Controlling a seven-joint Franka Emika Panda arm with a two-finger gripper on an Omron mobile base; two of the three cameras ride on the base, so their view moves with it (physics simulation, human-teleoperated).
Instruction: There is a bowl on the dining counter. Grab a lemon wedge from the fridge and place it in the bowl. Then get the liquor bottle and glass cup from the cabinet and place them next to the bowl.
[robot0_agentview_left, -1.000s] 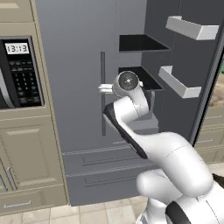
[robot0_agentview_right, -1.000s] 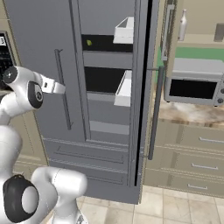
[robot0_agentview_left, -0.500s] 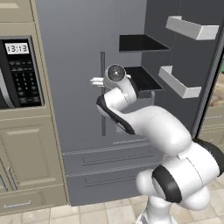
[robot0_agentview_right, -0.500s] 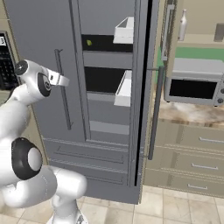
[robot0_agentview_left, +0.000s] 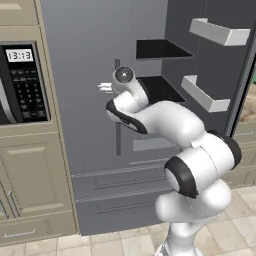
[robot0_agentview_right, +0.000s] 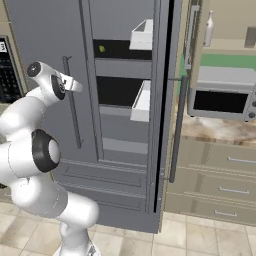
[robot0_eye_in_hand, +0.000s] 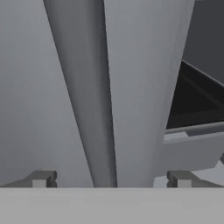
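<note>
Two doors fronted the fridge (robot0_agentview_left: 95, 75): the left one was shut, the right one swung wide, its white door shelves (robot0_agentview_left: 205, 94) standing at 3 o'clock in the left base view. The gripper (robot0_eye_in_hand: 111, 177) faced the shut door's bar handle (robot0_eye_in_hand: 87, 100), fingers (robot0_eye_in_hand: 41, 178) spread wide apart to either side of the bar and closed on nothing; whether they touched it could not be told. In the right base view the gripper (robot0_agentview_right: 75, 84) sat at 9 o'clock, just beside the same handle (robot0_agentview_right: 72, 102). A small yellow-green object, possibly the lemon wedge (robot0_agentview_right: 102, 48), lay on the dark upper shelf inside the fridge, at 11 o'clock in that view and well apart from the gripper. The shut door stood between the hand and the open compartment. A built-in microwave (robot0_agentview_left: 20, 82) with a keypad bordered the fridge at 9 o'clock in the left base view, above beige base cabinets (robot0_agentview_left: 30, 185). In the right base view a pale bottle (robot0_agentview_right: 208, 29) stood in the open wall cabinet at 1 o'clock, above a microwave (robot0_agentview_right: 222, 97) on the marbled worktop (robot0_agentview_right: 220, 131). Open floor tiles (robot0_agentview_right: 200, 240) lay before the fridge drawers.
</note>
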